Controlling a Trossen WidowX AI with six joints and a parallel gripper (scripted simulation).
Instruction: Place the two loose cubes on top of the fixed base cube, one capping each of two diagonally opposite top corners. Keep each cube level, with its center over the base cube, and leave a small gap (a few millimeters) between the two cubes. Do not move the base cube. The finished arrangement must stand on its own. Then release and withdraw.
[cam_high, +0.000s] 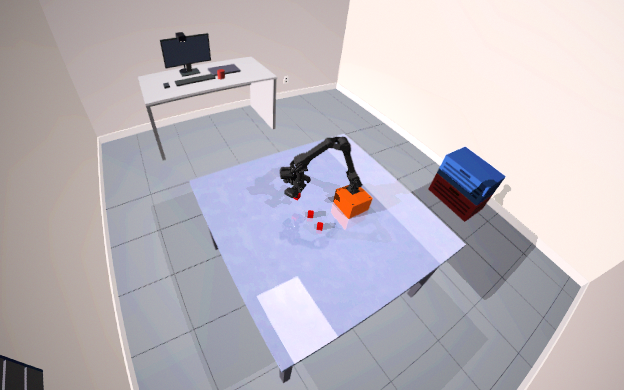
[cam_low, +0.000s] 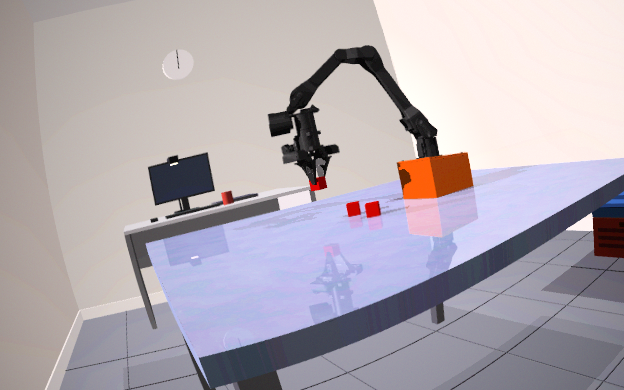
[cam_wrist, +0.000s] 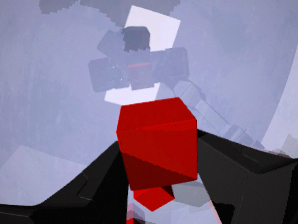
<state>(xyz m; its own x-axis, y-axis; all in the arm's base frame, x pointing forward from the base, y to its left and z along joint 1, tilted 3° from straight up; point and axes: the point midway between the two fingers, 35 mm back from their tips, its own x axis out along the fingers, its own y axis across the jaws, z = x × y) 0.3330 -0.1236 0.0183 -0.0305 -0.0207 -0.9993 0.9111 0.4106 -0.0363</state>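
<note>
Carrying the first red cube (cam_low: 318, 183), the fingers (cam_low: 317, 176) sit clamped on it, lifted above the counter (cam_low: 450, 240). Two other red cubes (cam_low: 363, 209) rest toward five o'clock; which is the base cannot be told. Next judged: travel there and lower it level over one corner.

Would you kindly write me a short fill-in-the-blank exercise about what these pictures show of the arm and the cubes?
1. The gripper is shut on a ____ cube.
2. That cube hangs ____ the table, not touching it.
3. ____ other small cubes sit on the table.
4. The arm stands on an ____ block.

Missing words: red; above; two; orange
</note>
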